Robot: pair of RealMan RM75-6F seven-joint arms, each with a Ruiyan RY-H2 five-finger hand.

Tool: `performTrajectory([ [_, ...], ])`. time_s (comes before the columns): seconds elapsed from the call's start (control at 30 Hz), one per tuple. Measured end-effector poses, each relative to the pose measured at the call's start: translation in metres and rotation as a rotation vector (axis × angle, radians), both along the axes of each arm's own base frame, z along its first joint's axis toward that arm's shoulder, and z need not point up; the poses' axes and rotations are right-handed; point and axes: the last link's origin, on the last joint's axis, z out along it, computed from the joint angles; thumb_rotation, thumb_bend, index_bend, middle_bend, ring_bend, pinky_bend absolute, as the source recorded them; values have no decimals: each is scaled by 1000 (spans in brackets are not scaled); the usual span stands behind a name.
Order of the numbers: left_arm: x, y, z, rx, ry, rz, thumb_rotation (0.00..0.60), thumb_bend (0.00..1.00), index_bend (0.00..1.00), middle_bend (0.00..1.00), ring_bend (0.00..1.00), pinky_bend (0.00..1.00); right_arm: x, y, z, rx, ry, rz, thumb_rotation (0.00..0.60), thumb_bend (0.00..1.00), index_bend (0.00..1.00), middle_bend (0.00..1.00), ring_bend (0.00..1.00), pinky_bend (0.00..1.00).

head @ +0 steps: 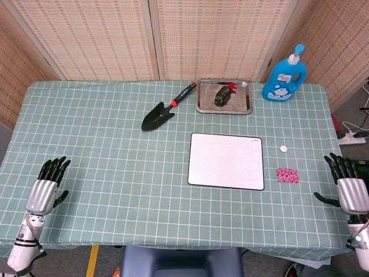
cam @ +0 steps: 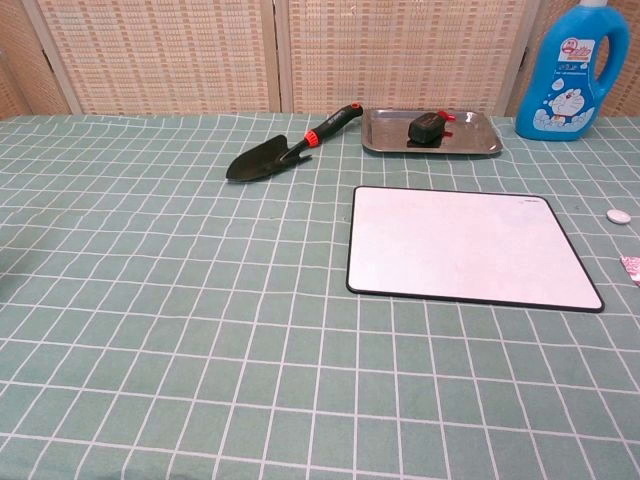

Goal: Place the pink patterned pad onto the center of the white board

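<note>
The pink patterned pad (head: 287, 175) lies flat on the green checked tablecloth, just right of the white board (head: 226, 160); the chest view shows only its edge (cam: 632, 268) at the right border. The white board (cam: 470, 247) with its black rim lies bare at the table's middle right. My right hand (head: 349, 184) hovers at the table's right edge, fingers spread, empty, a short way right of the pad. My left hand (head: 48, 183) hovers at the front left, fingers apart, holding nothing. Neither hand shows in the chest view.
A black garden trowel (head: 164, 112) with a red-and-black handle lies behind the board. A metal tray (head: 224, 97) holds a dark object. A blue detergent bottle (head: 285, 76) stands at the back right. A small white cap (head: 283, 148) sits near the board's right side.
</note>
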Motion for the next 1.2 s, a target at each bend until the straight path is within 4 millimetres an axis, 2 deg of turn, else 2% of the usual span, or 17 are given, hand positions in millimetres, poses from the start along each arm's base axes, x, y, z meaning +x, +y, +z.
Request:
performTrajectory([
  [0.6, 0, 0, 1, -2, -13, -9, 600, 217, 0, 0, 0, 0, 0, -1, -1, 0, 11, 3, 553, 0, 0, 0, 0, 0],
  [1.0, 3, 0, -4, -25, -29, -7, 600, 218, 0, 0, 0, 0, -4, -2, 7, -5, 38, -15, 560, 0, 0, 0, 0, 2],
  [1.03, 3, 0, -4, -27, -30, -8, 600, 218, 0, 0, 0, 0, -4, -2, 7, 4, 51, -19, 563, 0, 0, 0, 0, 22],
  [1.07, 4, 0, -4, -29, -31, -12, 600, 218, 0, 0, 0, 0, -4, -3, 8, 15, 69, -23, 564, 0, 0, 36, 28, 108],
  [1.1, 5, 0, -4, -30, -32, -14, 600, 217, 0, 0, 0, 0, -4, -5, 8, 20, 83, -23, 565, 0, 0, 115, 110, 237],
  [1.13, 5, 0, -4, -32, -33, -14, 600, 216, 0, 0, 0, 0, -2, -6, 9, 24, 99, -19, 569, 0, 0, 214, 214, 364],
  [1.2, 4, 0, -5, -38, -33, -10, 600, 217, 0, 0, 0, 0, 2, -11, 11, 32, 128, -9, 589, 0, 3, 493, 512, 637],
])
